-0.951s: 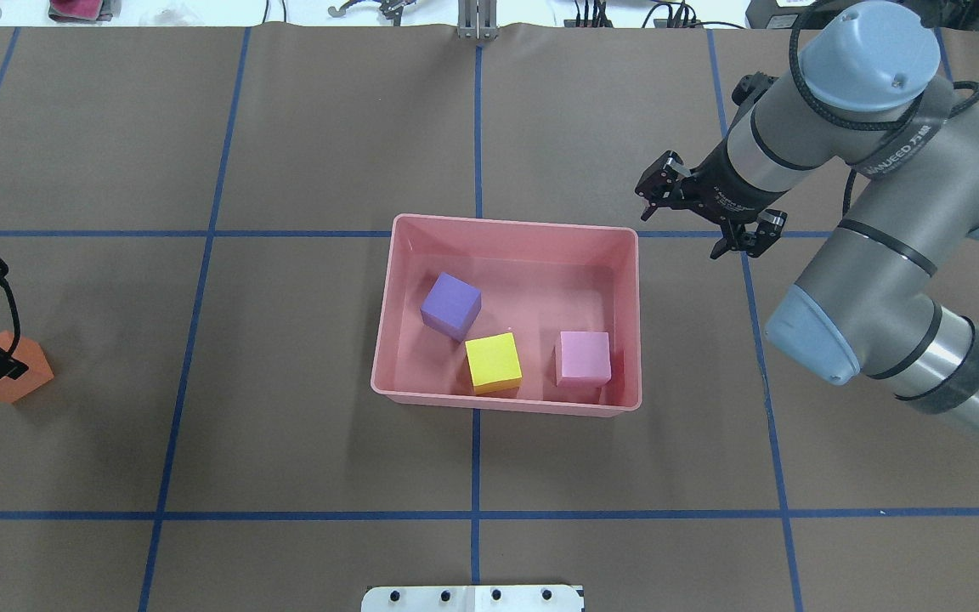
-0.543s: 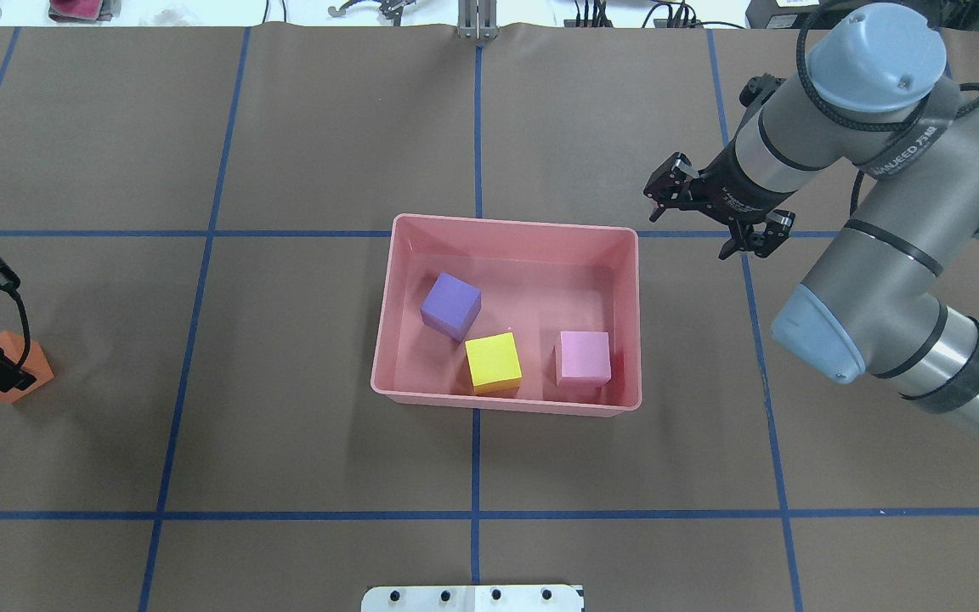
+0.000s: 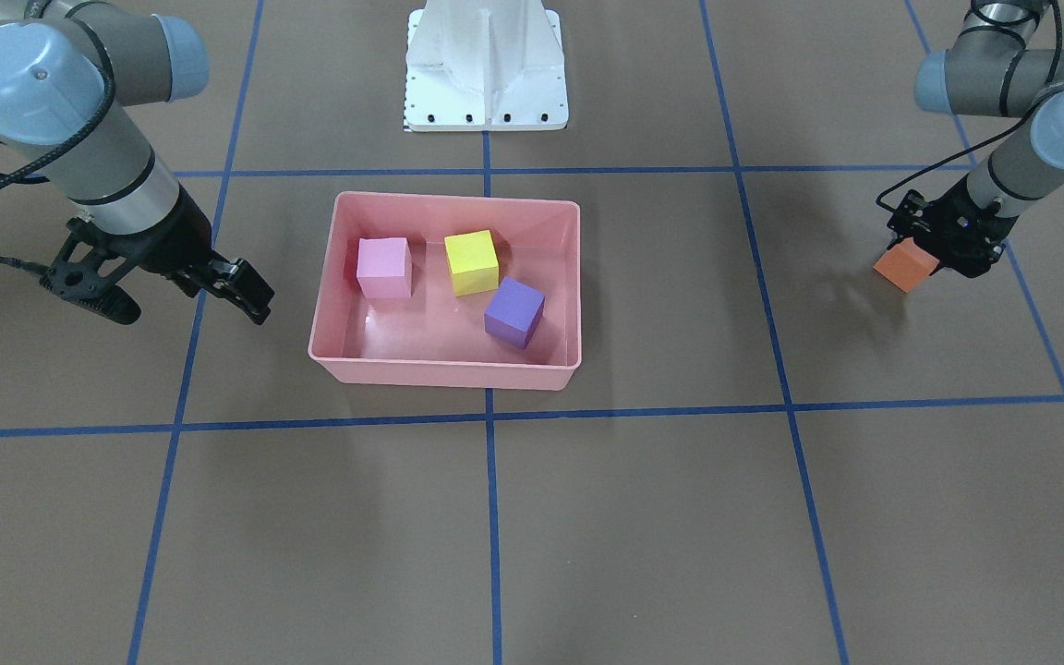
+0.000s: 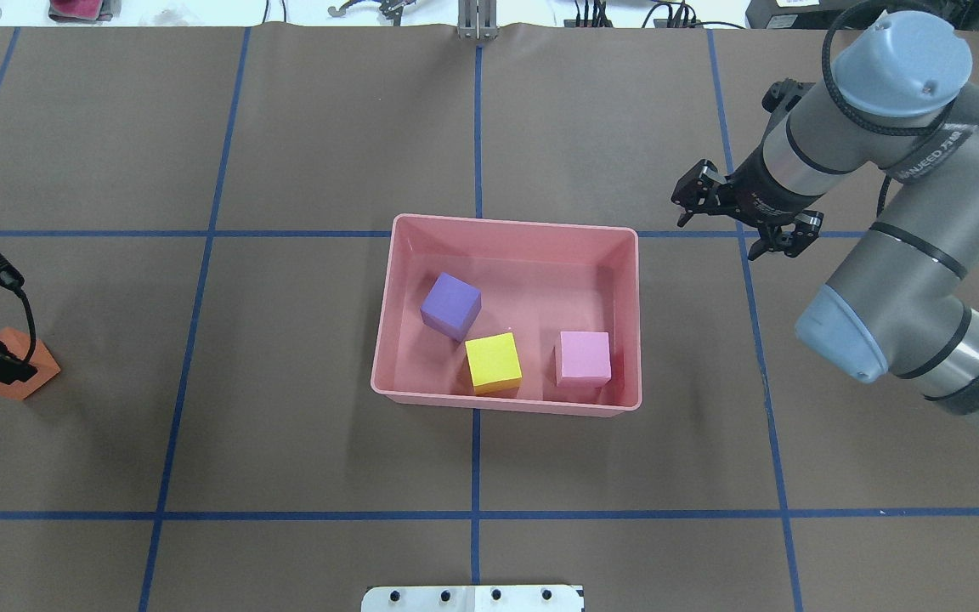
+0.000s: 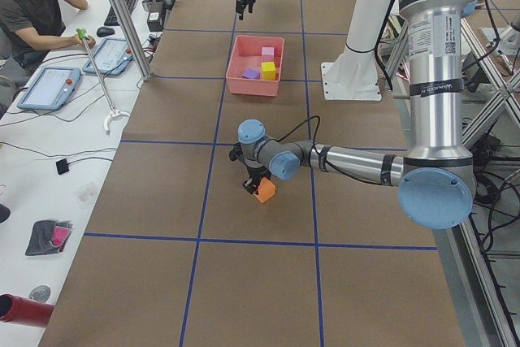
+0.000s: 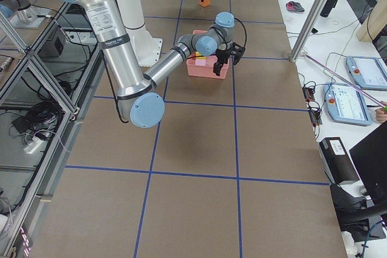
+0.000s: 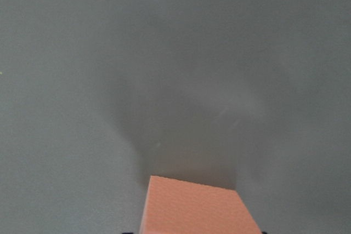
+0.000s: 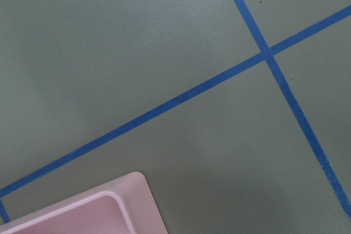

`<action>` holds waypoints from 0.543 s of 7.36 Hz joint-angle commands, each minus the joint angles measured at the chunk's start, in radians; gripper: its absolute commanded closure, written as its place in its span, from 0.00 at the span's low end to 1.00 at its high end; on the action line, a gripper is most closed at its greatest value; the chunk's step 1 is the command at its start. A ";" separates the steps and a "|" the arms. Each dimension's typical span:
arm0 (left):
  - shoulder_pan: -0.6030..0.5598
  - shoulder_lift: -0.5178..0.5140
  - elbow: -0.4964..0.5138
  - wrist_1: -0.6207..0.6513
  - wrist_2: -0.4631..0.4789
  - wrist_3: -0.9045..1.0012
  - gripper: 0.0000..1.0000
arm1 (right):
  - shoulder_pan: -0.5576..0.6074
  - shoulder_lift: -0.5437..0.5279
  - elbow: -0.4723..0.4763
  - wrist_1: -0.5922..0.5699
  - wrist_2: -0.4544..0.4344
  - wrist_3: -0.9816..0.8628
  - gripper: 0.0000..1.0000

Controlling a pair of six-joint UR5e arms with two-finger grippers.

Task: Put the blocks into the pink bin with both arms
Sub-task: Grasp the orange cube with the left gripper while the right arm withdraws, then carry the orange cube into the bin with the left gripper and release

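Carrying the orange cube [image 3: 903, 266] across calls for a clean lift off the tabletop [image 4: 285, 425], then a release over the bare floor at the far side of the pink bin [image 4: 511, 223]. For now the left pincer [image 3: 931, 251] is closing on that cube, well apart from the bin on the robot's left. The right pincer [image 4: 736, 219] hangs spread and empty just off the bin's far right corner. Inside the glossy, rimmed tray sit the matte, sharp-edged purple cube [image 4: 450, 304], yellow cube [image 4: 493, 362] and light pink cube [image 4: 583, 357].
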 commanded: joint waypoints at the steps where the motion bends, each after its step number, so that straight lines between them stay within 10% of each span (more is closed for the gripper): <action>1: 0.003 -0.102 -0.078 0.061 -0.079 -0.248 1.00 | 0.049 -0.067 0.001 0.006 0.020 -0.121 0.00; 4: 0.079 -0.531 -0.132 0.321 -0.118 -0.718 1.00 | 0.118 -0.150 -0.015 0.007 0.065 -0.325 0.00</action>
